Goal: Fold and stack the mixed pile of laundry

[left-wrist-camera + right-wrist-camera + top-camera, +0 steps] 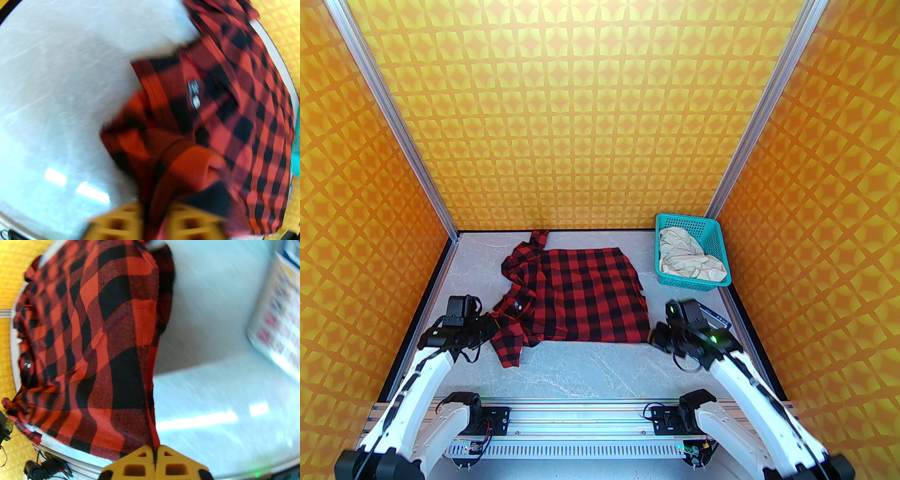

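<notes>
The red-and-black buffalo-check fabric shirt (586, 295) lies spread mid-tabletop (590, 370). The left gripper (154, 220) and right gripper (155, 458) each pinch an end of its near edge. Folding looks just begun; next, carry both ends evenly toward the far edge. The crumpled cream off-white garment (689, 258) sits in the teal perforated plastic basket (715, 234) at the far right corner.

Kind of place: a robotics lab test cell, built as a closed booth.
Walls: three flat panels (581, 117) printed with one repeating orange-and-yellow pattern, boxing in the work area.
Frame: bare aluminium posts (393, 122) at the back corners.
Worktop (590, 365): a grey marbled slab with black edging.
Mounting: an aluminium rail (581, 415) along the near edge, carrying the bases of two white arms (417, 375).
Electronics: exposed wiring (485, 429) under the rail; green indicator lights (713, 338) lit on the right arm.
Props: a checked shirt (586, 290) spread on the worktop and a teal basket (715, 239) holding a cream garment (689, 258).
</notes>
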Tool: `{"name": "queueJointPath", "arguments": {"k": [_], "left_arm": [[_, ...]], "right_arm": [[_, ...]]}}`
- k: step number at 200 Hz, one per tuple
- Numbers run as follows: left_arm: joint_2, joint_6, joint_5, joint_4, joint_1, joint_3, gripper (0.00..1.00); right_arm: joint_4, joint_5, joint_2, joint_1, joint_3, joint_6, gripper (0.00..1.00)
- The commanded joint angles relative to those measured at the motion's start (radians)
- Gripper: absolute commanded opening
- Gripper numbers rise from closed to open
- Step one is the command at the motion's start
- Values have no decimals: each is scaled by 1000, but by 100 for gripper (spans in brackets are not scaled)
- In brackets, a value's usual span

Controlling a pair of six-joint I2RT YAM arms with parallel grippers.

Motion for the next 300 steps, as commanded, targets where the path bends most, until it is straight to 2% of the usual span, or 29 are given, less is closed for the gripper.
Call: {"name": "queueJointPath", "arguments": {"k": [1,17,34,48,67,76,90,109,129,152,200,260,281,300], "left_arm": [[17,-25,-79,-74,-1,12,63],[10,-19,-110,-91,-2,42,64],[15,25,-126,-67,-3,82,61],[79,100,-54,20,-4,122,56],[281,174,66,135,-61,228,52],[379,196,73,179,-108,290,51],[521,216,118,259,-151,382,43],[720,190,175,357,-156,498,28],[915,175,190,400,-156,627,27],[1108,168,192,388,-148,776,23],[1362,149,193,404,-80,980,21],[1609,116,290,399,-21,1242,22],[1622,117,327,434,-6,1271,27],[1601,156,351,419,14,1305,38]], "right_arm": [[-114,32,-12,2,-1,28,33],[-148,63,-3,2,48,7,46],[-137,81,34,2,105,-34,47],[-81,69,104,4,134,-70,47],[24,65,236,27,180,-106,47],[83,67,299,43,204,-118,47],[177,64,411,54,244,-133,47],[291,43,560,66,307,-139,46],[377,20,699,83,365,-140,46],[396,25,819,106,408,-157,46],[413,87,960,108,431,-191,48],[389,165,1161,99,565,-227,51],[365,181,1206,82,617,-249,52],[347,176,1219,73,651,-251,53]]}}
